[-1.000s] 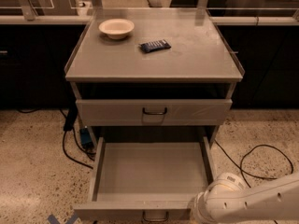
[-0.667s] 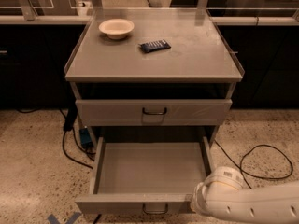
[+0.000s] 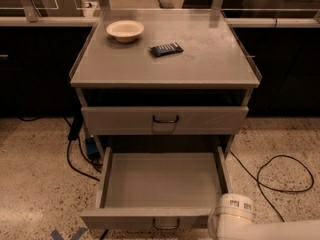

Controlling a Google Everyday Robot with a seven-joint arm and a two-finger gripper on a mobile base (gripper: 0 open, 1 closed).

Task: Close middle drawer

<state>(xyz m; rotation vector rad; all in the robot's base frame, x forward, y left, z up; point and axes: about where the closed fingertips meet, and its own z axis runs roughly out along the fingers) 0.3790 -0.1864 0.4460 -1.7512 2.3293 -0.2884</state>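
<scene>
The middle drawer (image 3: 145,218) is pulled far out of the grey metal cabinet, its empty shallow box facing up. Its low front panel has a small dark loop handle (image 3: 166,225) at centre, near the bottom edge of the view. My white arm (image 3: 232,215) comes in from the bottom right and sits against the right end of the drawer's front panel. My gripper (image 3: 216,223) is at that corner, mostly hidden by the arm's round joint and the frame edge.
The drawer above (image 3: 165,120) is shut. The cabinet top (image 3: 210,59) carries a white bowl (image 3: 125,30) and a dark blue packet (image 3: 166,49). Black cables (image 3: 280,176) lie on the speckled floor to the right, with more cables and a plug to the left (image 3: 82,144).
My arm has dropped lower in the view and stays at the drawer's front right corner. The drawer front has crept slightly toward the cabinet.
</scene>
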